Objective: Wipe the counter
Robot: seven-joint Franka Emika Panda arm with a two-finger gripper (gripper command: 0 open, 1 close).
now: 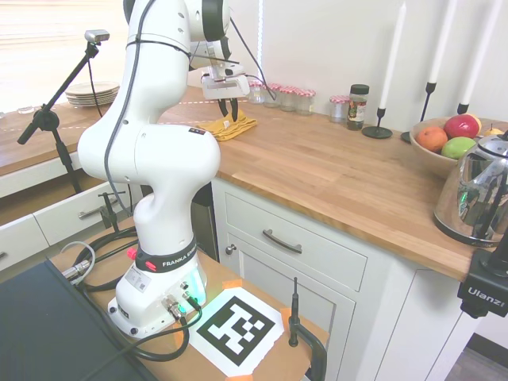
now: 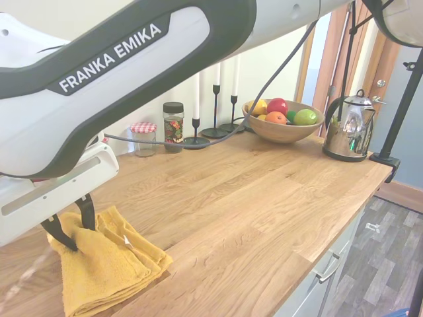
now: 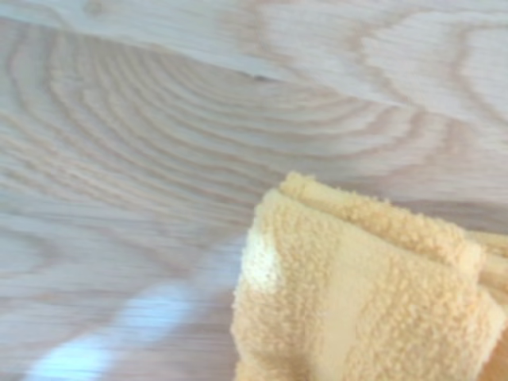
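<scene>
1. The hand sits at the left of the second exterior view, its dark fingers narrowed onto a bunched corner of the yellow cloth.
2. The cloth lies directly beneath the hand, folded on the tabletop; bare wood runs off rightward toward the fruit bowl and kettle, probably the wiping direction.
3. The wrist view alone shows the cloth's terry folds against the grain; the first exterior view alone shows the tabletop's front edge.

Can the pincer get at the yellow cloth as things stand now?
Probably yes. The pincer is already down at the folded yellow cloth on the wooden counter, its fingers reaching the cloth's top; nothing stands between them, and the jars sit well away.
</scene>
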